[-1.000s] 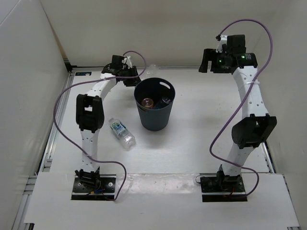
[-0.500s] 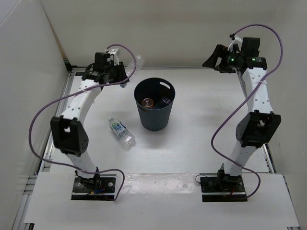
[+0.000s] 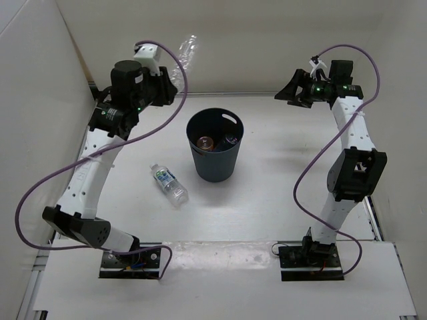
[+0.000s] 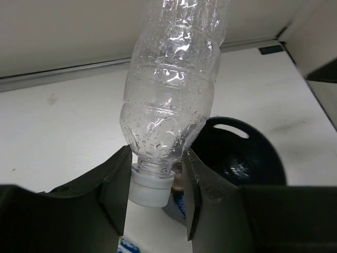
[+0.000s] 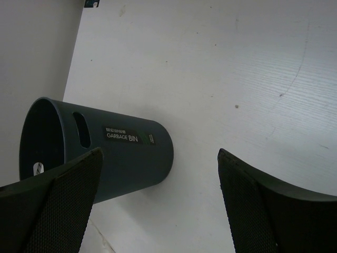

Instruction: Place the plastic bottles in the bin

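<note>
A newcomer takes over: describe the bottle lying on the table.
Find the dark bin in the middle. Just left of it a small clear bottle lies on its side. It bears a green-and-white label; the plain bottle is up in the left gripper.

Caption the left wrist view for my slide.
Left gripper clamps the plain clear bottle by its neck, cap toward the camera, with the dark bin beyond.

We see the bin (image 3: 214, 155) mid-surface (image 3: 267, 193), bottles (image 3: 207, 143) inside it, a lone bottle (image 3: 169, 184) lying near its left, a raised bottle (image 3: 186, 52) in the left claw (image 4: 155, 195) behind it, the right claw (image 3: 287, 90) far right.
</note>
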`<state>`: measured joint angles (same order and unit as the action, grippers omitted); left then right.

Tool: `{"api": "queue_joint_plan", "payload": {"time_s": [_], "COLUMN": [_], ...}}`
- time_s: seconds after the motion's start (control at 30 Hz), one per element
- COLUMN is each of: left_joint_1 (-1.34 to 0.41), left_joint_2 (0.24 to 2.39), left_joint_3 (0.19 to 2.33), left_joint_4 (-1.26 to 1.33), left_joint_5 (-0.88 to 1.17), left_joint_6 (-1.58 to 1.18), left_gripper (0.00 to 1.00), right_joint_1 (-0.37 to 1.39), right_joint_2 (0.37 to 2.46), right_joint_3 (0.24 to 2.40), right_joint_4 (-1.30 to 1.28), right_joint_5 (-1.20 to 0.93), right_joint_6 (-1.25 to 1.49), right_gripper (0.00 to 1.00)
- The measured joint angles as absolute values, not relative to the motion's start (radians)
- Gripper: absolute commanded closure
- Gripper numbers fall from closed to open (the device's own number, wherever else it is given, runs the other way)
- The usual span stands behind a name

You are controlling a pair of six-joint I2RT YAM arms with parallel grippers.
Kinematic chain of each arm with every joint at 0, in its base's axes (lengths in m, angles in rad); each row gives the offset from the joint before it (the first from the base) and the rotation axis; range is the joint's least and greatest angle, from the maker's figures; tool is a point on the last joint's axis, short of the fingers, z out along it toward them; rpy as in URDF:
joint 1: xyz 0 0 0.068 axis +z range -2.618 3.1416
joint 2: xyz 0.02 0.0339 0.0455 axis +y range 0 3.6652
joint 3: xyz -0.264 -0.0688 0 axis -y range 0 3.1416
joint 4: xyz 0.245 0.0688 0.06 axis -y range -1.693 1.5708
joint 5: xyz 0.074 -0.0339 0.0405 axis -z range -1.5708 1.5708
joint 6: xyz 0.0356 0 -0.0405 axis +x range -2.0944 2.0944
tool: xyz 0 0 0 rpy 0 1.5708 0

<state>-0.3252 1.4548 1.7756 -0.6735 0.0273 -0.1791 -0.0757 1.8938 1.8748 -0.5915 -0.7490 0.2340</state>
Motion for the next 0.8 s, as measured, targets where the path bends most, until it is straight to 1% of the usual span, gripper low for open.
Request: {"api": "queue_joint_plan", "payload": {"time_s": [0.17,0.27,0.33,0.47,0.8], "left_joint_1": [-0.493,-0.56,-0.58,-0.601,-0.611], "left_joint_2": [1.481,1.478,1.488,1.539,1.559], "left_joint_3": [1.798,1.664,1.573,1.475,1.361], "left_joint_4": [-0.645,-0.538,-0.488,-0.432,-0.258], "left_joint_5": [0.016,0.042,0.054,0.072,0.112], "left_joint_6": [-0.162,-0.171,-0.182,-0.193,-0.196], "left_gripper": [1.0,1.0,1.0,1.0,1.0], "right_joint_1": [-0.076,-0.076,-0.076,-0.084,-0.136], "right_joint_2": [1.894,1.894,1.894,1.894,1.894], "right_joint_3": [1.868,1.868,1.868,1.868,1.882], "right_joint_4": [-0.572,-0.568,-0.574,-0.601,-0.694], "right_joint_5": [-0.768,-0.77,-0.77,-0.778,-0.781], "right_joint_6": [0.234,0.236,0.236,0.22,0.183], "right_gripper": [0.1,0.1,0.1,0.1,0.1]}}
